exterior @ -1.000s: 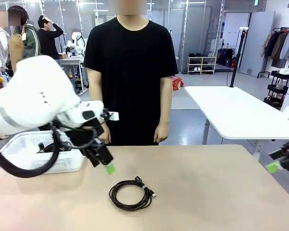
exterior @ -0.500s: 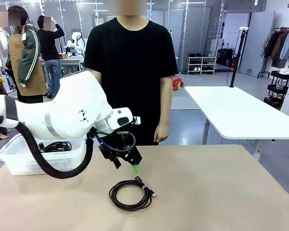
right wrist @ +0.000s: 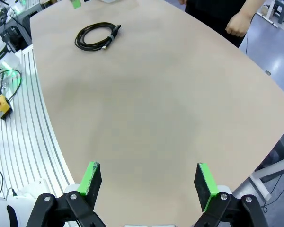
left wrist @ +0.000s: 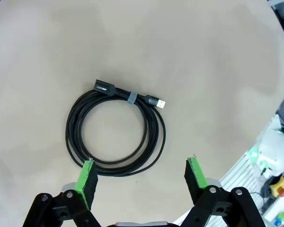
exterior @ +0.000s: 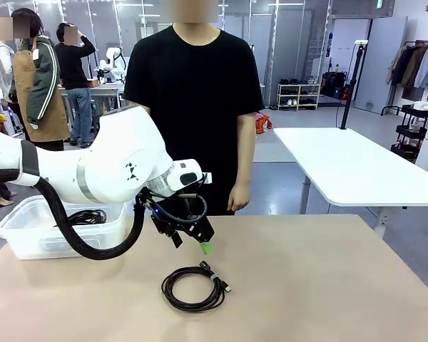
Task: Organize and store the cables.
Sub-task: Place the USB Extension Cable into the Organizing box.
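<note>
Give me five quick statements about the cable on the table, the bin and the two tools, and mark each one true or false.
1. The left tool hangs open above the coiled cable, not touching it. True.
2. The coiled cable is wrapped with a band near its plug ends. True; the left wrist view shows a grey band there.
3. The clear bin stands at the robot's right side of the table. False; it stands at the robot's left, with black cords inside.
4. The right tool is shut on a cable. False; its jaws are open and hold nothing, over bare table.
5. The person is holding the coiled cable. False; it lies on the table, and the person's hand hangs empty.
</note>
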Motion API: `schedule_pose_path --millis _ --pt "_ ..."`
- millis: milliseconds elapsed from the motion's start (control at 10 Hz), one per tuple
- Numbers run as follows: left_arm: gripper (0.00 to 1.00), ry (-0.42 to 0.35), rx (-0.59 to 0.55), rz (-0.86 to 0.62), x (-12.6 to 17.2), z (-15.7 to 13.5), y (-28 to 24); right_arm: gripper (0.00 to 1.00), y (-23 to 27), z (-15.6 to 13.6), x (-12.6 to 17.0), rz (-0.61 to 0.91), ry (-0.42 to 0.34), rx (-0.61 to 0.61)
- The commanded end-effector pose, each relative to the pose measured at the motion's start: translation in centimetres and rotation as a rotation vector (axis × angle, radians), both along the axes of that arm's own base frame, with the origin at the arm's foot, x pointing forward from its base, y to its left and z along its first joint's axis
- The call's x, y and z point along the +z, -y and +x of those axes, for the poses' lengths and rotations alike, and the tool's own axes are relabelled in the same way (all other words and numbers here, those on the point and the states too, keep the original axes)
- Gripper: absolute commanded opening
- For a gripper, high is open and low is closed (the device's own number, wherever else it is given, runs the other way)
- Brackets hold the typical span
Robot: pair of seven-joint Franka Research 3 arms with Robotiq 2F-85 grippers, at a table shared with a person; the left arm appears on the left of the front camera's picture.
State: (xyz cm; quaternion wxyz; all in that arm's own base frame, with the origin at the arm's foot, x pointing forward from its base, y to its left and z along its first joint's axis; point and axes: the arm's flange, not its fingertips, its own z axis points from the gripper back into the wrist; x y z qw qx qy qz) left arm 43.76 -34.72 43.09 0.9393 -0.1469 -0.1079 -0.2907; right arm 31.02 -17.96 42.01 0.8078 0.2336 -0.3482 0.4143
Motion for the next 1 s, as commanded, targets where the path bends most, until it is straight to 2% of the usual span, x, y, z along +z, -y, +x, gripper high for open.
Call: schedule_pose_path --millis 0,100,200,500,600,700,800,900 --pt "0.94 -0.004 -0.006 -0.008 0.0 -0.7 -0.5 1.00 0.1 0.0 0.2 0.008 0.007 0.003" --pt "0.94 0.000 0.000 0.000 0.0 0.0 0.0 1.00 0.1 0.0 0.2 0.008 0.007 0.003" --pt "0.94 -0.055 0.079 0.019 0.1 0.2 1.9 1.00 0.1 0.0 0.2 0.008 0.007 0.003" --pt "0.94 -0.140 0.230 0.061 -1.0 0.5 6.9 1.00 0.1 0.0 0.2 0.008 0.007 0.003" --pt "0.94 -0.155 0.312 0.089 -1.6 1.0 7.9 1.00 0.1 0.0 0.2 0.008 0.007 0.003" --pt "0.94 -0.231 0.447 0.112 -2.4 1.6 8.7 1.00 0.1 0.0 0.2 0.008 0.007 0.003" --pt "0.94 -0.272 0.570 0.093 -2.7 2.2 9.2 1.00 0.1 0.0 0.2 0.008 0.007 0.003" --pt "0.94 -0.225 0.683 0.134 -3.4 2.8 9.6 1.00 0.1 0.0 0.2 0.008 0.007 0.003"
